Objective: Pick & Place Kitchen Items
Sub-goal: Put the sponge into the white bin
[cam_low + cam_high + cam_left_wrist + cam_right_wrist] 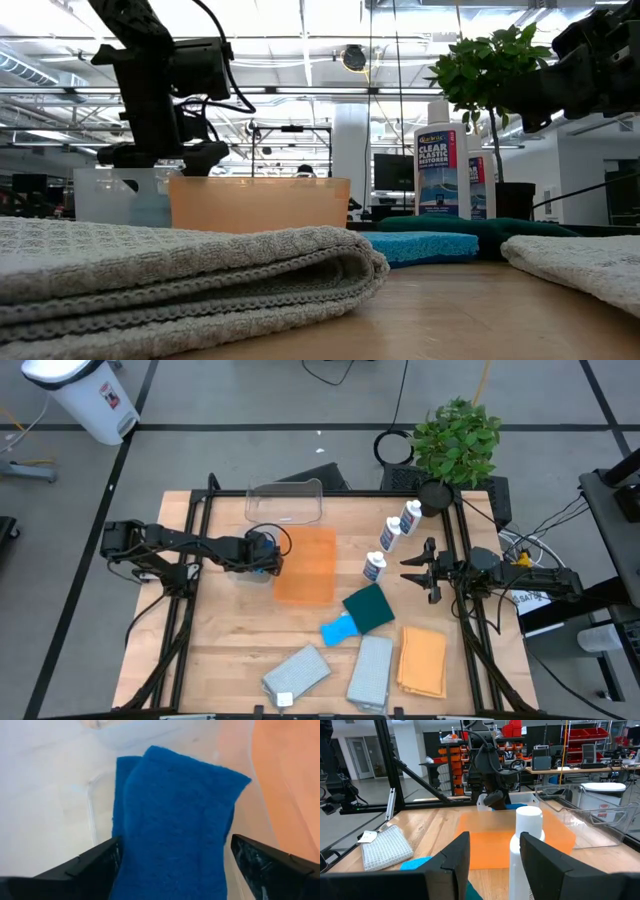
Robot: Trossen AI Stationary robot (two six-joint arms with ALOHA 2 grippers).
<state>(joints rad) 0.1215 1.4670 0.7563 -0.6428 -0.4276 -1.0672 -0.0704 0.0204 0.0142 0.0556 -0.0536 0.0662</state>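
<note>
On my screen the left hand is over the left part of the bench, just beside the orange tub, and its fingers are spread wide on each side of a blue sponge, which they do not press. In the left wrist view this sponge lies on a pale surface, and I cannot tell if it is inside a clear container. The right hand waits at the right side, half open and holding nothing, and the nearest white bottle stands just in front of it. I count three white bottles near the plant. The dark green pad touches the light blue pad in the middle. Two grey cloths and the orange cloth lie at the front edge.
</note>
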